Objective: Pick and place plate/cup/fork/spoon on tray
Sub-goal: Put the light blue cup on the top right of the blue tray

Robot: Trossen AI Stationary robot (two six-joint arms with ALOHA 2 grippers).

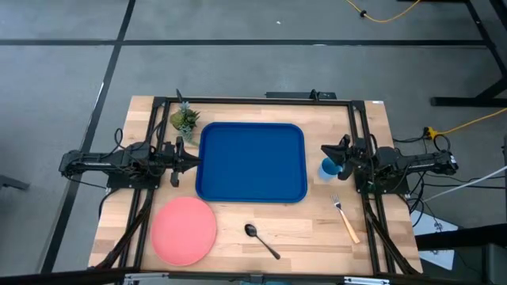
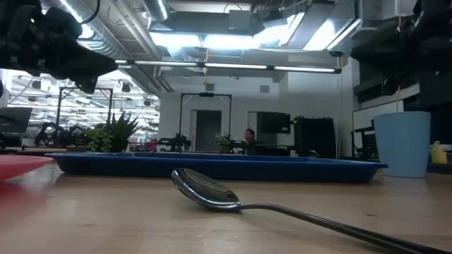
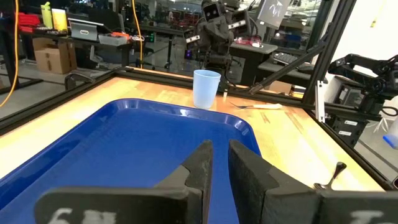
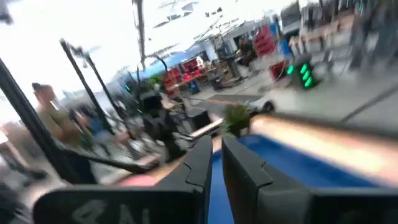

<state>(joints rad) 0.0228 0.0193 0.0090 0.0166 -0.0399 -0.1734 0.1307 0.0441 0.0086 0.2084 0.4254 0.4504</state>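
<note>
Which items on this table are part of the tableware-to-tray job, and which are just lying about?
Job: tray, plate, cup, fork, spoon; none is on the tray yet.
Lying about: small plant by the tray's far left corner.

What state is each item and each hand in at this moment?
tray: flat on the table, nothing on it
plate: on the table, outside the tray
cup: upright on the table beside the tray, under the right hand
fork: lying on the table
spoon: lying on the table, bowl up
left hand: nearly closed, holding nothing, at the tray's edge
right hand: nearly closed, holding nothing
</note>
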